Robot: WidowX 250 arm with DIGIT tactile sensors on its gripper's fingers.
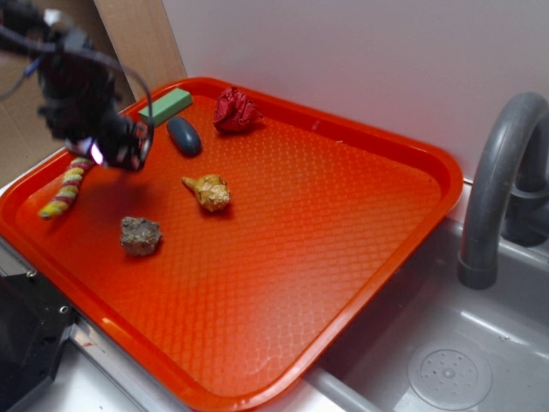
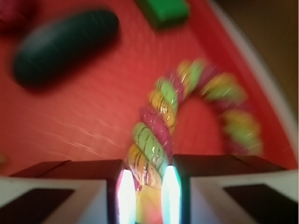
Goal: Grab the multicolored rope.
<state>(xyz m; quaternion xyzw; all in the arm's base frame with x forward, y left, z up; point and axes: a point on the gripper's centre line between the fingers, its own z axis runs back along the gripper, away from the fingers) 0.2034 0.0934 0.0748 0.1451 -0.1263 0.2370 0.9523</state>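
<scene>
1. Stainless sink counter under a plain white wall, with a big orange tray (image 1: 360, 283) taking up most of it and a grey faucet (image 1: 502, 184) off past the tray's right edge
2. Sitting along the tray's left edge: the multicolored rope (image 1: 67, 187), braided in yellow, pink and cream, one end pointing toward the near-left corner and the other end up at the gripper (image 1: 110, 153)
3. Seen from the wrist view, curling in an arc near the tray's rim, same rope (image 2: 161, 126), with its near end wedged right between the two fingers (image 2: 125, 198)
4. Closed on that rope end, both lit pads pressed against the braid, so definitely gripping it
5. Pretty blurry wrist shot overall, so can't say whether the rope is off the tray or lying on it
6. Near the far-left corner: a green block (image 1: 166, 106), and just beside it a dark blue-grey oval thing (image 1: 184, 136)
7. Up by the far edge: a dark red cloth ball (image 1: 235, 111), crumpled looking
8. Around the left-middle of the tray: a tan shell (image 1: 208, 191), and closer to the near edge a brownish rock (image 1: 140, 235), both well apart from the rope
</scene>
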